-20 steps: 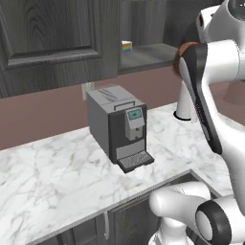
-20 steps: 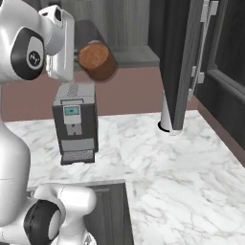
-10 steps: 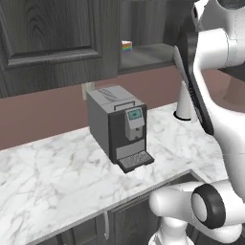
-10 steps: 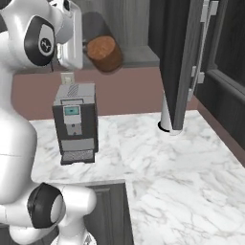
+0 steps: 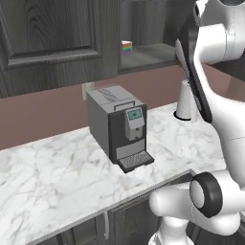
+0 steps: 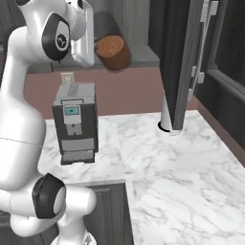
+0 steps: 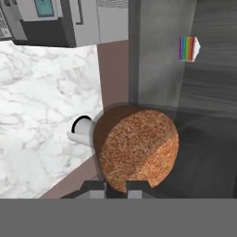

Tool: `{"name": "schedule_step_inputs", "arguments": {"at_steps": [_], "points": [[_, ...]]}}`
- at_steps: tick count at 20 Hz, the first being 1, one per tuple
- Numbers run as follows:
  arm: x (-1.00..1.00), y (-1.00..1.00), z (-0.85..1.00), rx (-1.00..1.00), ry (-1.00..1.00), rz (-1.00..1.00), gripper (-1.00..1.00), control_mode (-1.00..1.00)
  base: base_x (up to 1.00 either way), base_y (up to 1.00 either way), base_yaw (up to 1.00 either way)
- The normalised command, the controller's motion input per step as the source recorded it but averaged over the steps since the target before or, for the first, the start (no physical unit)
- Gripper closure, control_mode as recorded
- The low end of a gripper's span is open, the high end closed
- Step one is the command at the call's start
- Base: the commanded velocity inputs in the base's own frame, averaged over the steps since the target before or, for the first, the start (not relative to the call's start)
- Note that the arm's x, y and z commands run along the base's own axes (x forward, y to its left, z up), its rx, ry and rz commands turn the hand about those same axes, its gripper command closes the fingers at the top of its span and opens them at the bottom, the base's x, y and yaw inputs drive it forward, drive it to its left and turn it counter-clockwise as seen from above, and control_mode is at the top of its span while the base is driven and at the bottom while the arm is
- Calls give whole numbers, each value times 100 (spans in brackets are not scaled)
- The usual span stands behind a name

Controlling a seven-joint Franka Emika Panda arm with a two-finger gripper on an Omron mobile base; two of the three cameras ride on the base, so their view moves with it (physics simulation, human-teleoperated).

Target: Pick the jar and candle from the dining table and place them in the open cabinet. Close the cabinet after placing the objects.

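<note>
The jar [image 6: 114, 51], clear glass filled with brown stuff, hangs tilted in the air in front of the open cabinet [image 6: 139, 56]. My gripper [image 6: 97, 47] is shut on it from the left. In the hand view the jar [image 7: 136, 148] fills the centre, with my gripper [image 7: 115, 186] clamped on its near rim and the dark cabinet [image 7: 208, 97] interior behind it. The cabinet's door [image 6: 178, 62] stands open to the right of the jar. The candle and the dining table are out of view.
A grey coffee machine [image 6: 74, 122] stands on the marble counter [image 6: 182, 177] below the jar. A white cylinder [image 6: 166, 118] stands at the wall under the open door. A small rainbow-striped item [image 5: 126, 47] lies inside the cabinet. The neighbouring door [image 5: 52, 38] is closed.
The arm has carried the jar to the right and slightly up, closer to the cabinet opening. The gripper has stayed shut on it.
</note>
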Motion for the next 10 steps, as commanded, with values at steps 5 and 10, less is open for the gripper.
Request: {"name": "schedule_step_inputs", "arguments": {"at_steps": [5, 10], "points": [[48, -15, 0, 0, 4, 0, 100, -100, 0, 0, 0], [61, -5, 0, 0, 4, 0, 100, -100, 0, 0, 0]]}}
